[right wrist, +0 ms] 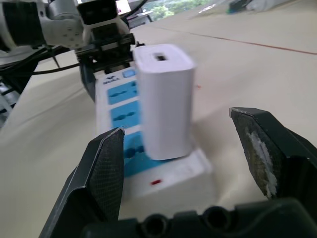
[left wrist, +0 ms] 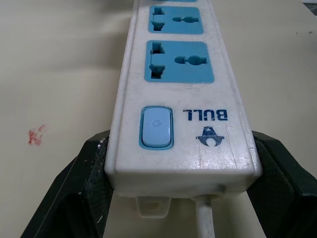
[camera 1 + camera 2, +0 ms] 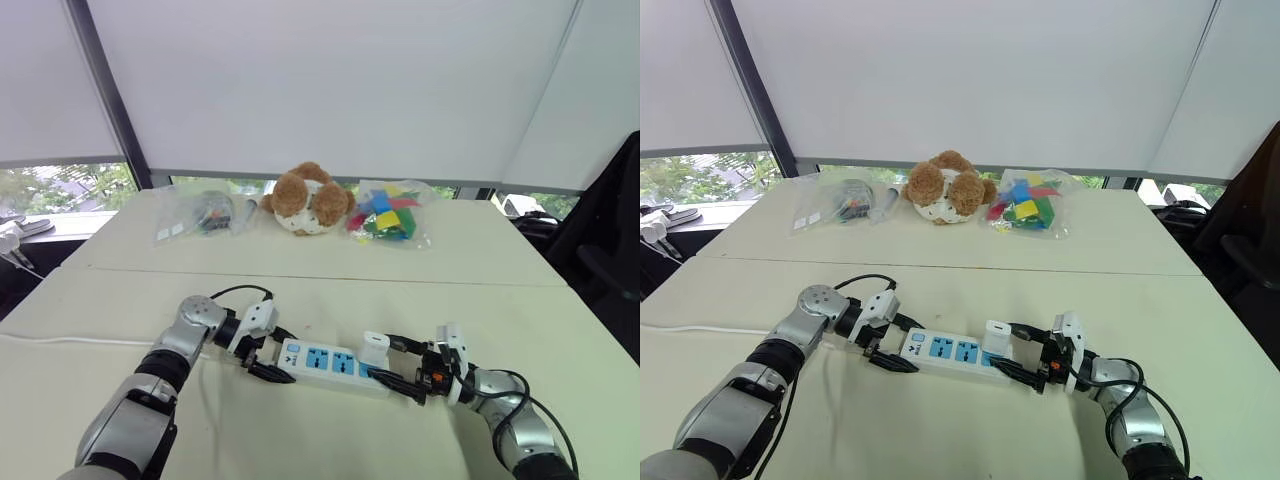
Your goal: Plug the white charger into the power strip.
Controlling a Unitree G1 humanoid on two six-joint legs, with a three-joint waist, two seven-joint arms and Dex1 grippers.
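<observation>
The power strip (image 3: 330,362) was laid flat on the near table (image 3: 300,430), its length running left to right, with the switch end to the left. That end was clamped by the left gripper (image 2: 173,198) — one black finger (image 2: 74,193) pressed on each long side of the white bar, just beside the blue switch (image 2: 156,128); the cord was seen leaving the strip between the fingers.

The white charger (image 1: 163,101) was stood upright in the rightmost blue socket, its small port facing up, and two free sockets were left between it and the switch. The right gripper (image 1: 183,163) was held level at the right end of the strip, its fingers spread well apart, one on either side of the charger. A clear gap was visible between each pad and the plug block — nothing was gripped.

On the far table, well apart from the strip, a brown plush toy (image 3: 308,198) was set in the middle, with a clear bag of small items (image 3: 205,213) to its left and a bag of coloured blocks (image 3: 388,215) to its right.
</observation>
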